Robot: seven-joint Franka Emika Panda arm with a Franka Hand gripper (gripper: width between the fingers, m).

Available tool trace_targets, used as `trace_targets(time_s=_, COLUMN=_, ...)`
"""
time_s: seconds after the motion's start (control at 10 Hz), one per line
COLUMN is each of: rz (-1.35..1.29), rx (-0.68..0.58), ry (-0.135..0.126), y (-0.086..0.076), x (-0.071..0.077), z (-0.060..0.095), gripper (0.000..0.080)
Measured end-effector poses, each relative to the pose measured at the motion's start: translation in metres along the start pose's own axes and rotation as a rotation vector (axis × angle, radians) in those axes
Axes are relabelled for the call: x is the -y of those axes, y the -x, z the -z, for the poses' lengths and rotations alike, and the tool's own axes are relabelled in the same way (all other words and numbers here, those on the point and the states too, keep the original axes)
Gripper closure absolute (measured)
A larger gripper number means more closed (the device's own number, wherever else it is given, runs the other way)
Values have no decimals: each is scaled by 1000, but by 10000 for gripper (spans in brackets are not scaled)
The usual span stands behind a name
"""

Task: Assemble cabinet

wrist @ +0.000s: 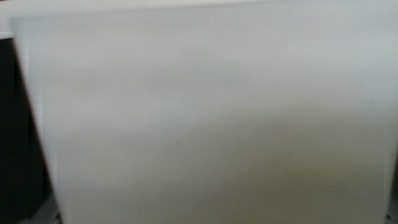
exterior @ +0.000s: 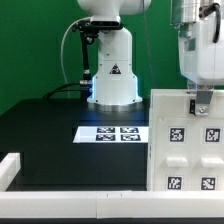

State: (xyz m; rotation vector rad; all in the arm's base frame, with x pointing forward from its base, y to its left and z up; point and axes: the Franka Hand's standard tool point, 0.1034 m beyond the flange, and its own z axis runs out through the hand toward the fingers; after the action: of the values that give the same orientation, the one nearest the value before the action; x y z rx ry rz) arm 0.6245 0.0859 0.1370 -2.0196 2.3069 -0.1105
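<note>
The white cabinet (exterior: 186, 145) stands at the exterior view's right, its front showing several black-and-white tags. My gripper (exterior: 203, 104) comes down from above at the cabinet's top edge. Its fingers (exterior: 203, 98) stand well apart over that edge and appear to grip the top wall. In the wrist view a blurred white cabinet surface (wrist: 214, 110) fills nearly the whole picture, very close to the camera. It hides the fingertips there.
The marker board (exterior: 112, 133) lies flat on the black table, left of the cabinet. A white L-shaped rail (exterior: 10, 168) runs along the table's left and front edges. The white robot base (exterior: 112, 70) stands at the back.
</note>
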Motion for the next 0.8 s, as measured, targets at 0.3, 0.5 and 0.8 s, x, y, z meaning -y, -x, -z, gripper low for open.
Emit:
trace_targets(time_s=0.3, rz=18, rx=11, ry=-4, y=5, x=1, z=9, gripper=71)
trace_targets(time_s=0.5, rz=42, rx=60, ry=-51, y=12, x=8, z=49, gripper=14)
trace_targets(time_s=0.8, rz=45, rx=64, ry=-56, y=13, x=8, z=52, gripper=2)
